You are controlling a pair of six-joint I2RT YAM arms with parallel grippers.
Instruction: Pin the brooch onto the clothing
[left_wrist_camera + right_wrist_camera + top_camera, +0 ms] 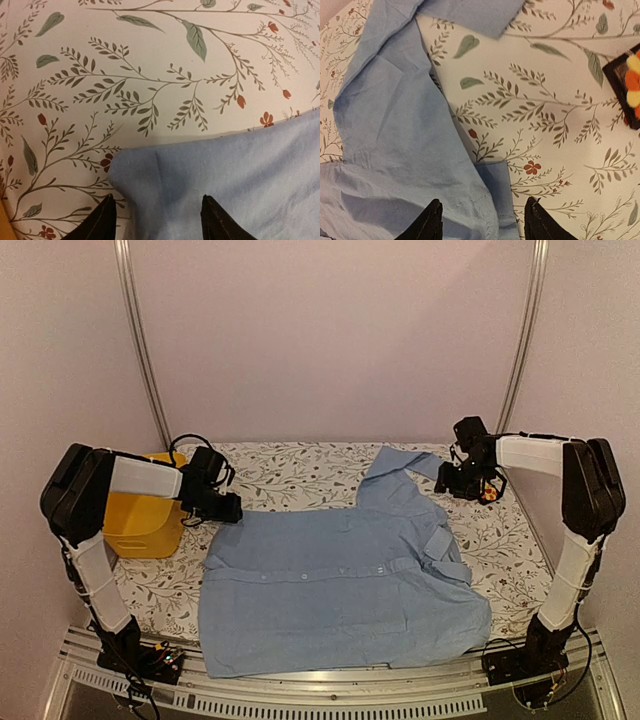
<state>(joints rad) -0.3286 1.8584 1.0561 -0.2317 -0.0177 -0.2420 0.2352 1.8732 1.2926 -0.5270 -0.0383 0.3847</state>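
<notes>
shirt look: light blue long-sleeved button-up shirt [340,590], slightly creased, with small white buttons down its front.
shirt place: spread flat on the table [300,475], over a cream cloth printed with leafy sprigs and small red flowers; it fills the middle and near part of the table.
shirt axis: its row of buttons runs left to right in the top view, so its long axis lies across the table; one part stretches up toward the far right corner.
brooch look: small flower-shaped brooch [633,80] with yellow and orange petals, cut off by the right edge of the right wrist view.
brooch place: face up on a small black square frame [615,82] on the cloth, apart from the shirt, near the right claw.
brooch axis: round, with no long axis that I can tell; the frame under it sits skewed to the picture's edges.
left claw: left claw [157,200] is at the shirt's far left corner, fingertips spread apart above the fabric, nothing pinched.
right claw: right claw [485,202] hangs over the shirt's edge at the far right, fingertips parted, holding nothing.
basket: yellow plastic basket [140,525] stands at the left side, beside the left arm.
</notes>
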